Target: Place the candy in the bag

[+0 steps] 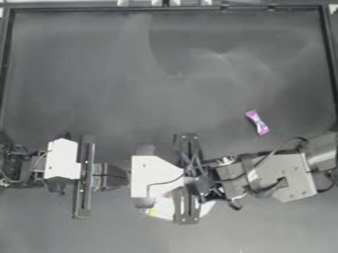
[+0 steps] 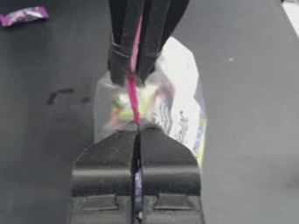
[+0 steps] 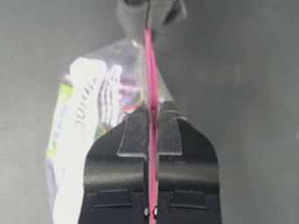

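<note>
The bag [image 2: 175, 105] is a clear pouch with colourful sweets inside and a pink strip along its top edge. It hangs between both grippers near the table's front middle, and in the top view the bag [image 1: 163, 210] shows below the arms. My left gripper [image 2: 138, 131] is shut on the pink strip, and my right gripper [image 3: 152, 114] is shut on the same strip from the opposite side. In the top view the left gripper [image 1: 190, 195] and right gripper [image 1: 210, 187] meet close together. The candy [image 1: 257, 122], pink and purple, lies loose on the table behind the right arm; the candy [image 2: 23, 15] also shows in the left wrist view.
The dark table [image 1: 165, 74] stretches behind the arms, bounded by a raised rim [image 1: 165, 7] at the back. The right arm's body [image 1: 284, 175] lies just in front of the candy.
</note>
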Controlling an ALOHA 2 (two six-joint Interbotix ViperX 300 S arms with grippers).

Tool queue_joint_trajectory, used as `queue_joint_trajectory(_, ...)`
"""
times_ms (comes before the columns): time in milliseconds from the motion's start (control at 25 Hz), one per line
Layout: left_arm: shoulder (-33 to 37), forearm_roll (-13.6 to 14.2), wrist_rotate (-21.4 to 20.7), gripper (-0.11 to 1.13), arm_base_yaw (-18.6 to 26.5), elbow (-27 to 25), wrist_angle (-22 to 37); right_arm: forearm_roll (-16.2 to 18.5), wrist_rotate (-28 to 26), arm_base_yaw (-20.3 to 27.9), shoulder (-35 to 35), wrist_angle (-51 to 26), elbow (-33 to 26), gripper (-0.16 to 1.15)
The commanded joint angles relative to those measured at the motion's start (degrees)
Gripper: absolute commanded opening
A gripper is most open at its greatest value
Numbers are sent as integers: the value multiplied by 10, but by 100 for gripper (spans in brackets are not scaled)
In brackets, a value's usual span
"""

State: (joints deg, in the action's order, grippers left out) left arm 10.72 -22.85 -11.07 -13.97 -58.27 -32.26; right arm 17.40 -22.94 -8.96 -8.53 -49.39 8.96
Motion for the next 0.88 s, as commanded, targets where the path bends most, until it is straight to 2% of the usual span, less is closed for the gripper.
queue_joint_trajectory(40, 28, 1, -1, 11, -3, 3, -2, -3, -11, -4, 30, -4, 11, 5)
queue_joint_trajectory(600, 25, 1, -1, 11, -3, 4, -2, 4, -85, -25, 85, 4, 90, 5)
queue_joint_trajectory(880, 24, 0, -1, 11, -3, 5, -3, 25, -131, -45, 116, 4, 120, 5)
